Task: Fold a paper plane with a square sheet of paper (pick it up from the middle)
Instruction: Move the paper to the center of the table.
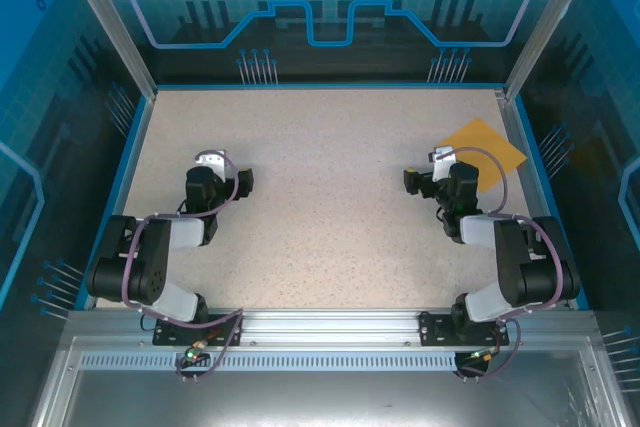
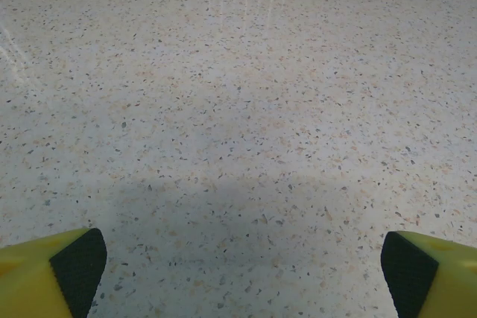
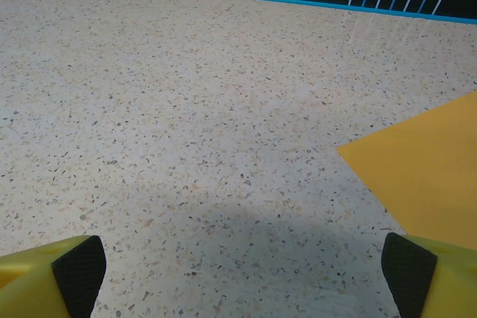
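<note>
The left arm [image 1: 150, 257] sits folded up on the left side, with its elbow bent back by its base and its wrist pointing forward, and the right arm [image 1: 520, 267] is folded the same way on the right side. The left gripper [image 2: 242, 267] is wide open, with its two yellow fingers [image 2: 22, 279] far apart and a black pad [image 2: 78, 267] on the inside of each one. The right gripper [image 3: 242, 269] is wide open too, with nothing between its yellow fingers and its black pads facing each other across a big gap.
</note>
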Available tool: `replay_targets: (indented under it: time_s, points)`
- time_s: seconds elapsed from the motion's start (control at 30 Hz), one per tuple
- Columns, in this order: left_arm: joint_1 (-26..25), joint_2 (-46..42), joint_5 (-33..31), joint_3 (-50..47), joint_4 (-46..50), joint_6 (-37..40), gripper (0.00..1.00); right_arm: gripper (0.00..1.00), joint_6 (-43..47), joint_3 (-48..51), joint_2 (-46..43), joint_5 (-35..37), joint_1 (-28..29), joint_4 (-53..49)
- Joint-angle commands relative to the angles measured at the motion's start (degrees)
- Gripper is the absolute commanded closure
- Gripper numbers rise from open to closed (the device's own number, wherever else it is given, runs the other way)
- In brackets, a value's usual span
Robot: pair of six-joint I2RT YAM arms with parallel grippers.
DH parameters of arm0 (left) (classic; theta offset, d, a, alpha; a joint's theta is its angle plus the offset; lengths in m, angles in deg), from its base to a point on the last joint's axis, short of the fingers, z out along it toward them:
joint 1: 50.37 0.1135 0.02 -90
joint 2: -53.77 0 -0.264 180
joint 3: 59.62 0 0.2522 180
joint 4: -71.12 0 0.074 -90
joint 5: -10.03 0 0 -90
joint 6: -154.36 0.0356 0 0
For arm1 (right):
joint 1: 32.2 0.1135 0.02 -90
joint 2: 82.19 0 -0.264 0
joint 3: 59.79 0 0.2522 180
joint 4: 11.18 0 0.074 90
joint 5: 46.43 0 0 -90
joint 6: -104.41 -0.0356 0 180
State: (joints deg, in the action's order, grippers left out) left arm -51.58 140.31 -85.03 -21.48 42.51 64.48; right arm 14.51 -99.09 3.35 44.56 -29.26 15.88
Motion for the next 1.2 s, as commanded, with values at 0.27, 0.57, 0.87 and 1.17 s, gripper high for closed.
replay_targets:
  time_s: [0.27, 0.57, 0.87, 1.17]
  points:
    - [0.69, 0.15, 1.51, -0.07, -1.57, -0.03, 0.01, 0.01, 0.74, 0.15, 0.68, -0.81, -0.32, 1.28]
    - [0.95, 0.13, 1.96, 0.06, -1.28, -0.14, 0.01, 0.01, 0.56, 0.32, 0.59, -0.99, -0.54, 1.45]
    - [0.52, -4.24, 1.48, 0.02, 1.89, 0.18, 0.01, 0.01, 0.59, -0.33, -1.91, -1.29, -0.58, -1.54]
    - [-0.17, -21.59, 1.17, 7.32, 27.56, -7.26, 0.01, 0.01, -5.87, -7.52, -18.70, -2.13, -0.64, -27.53]
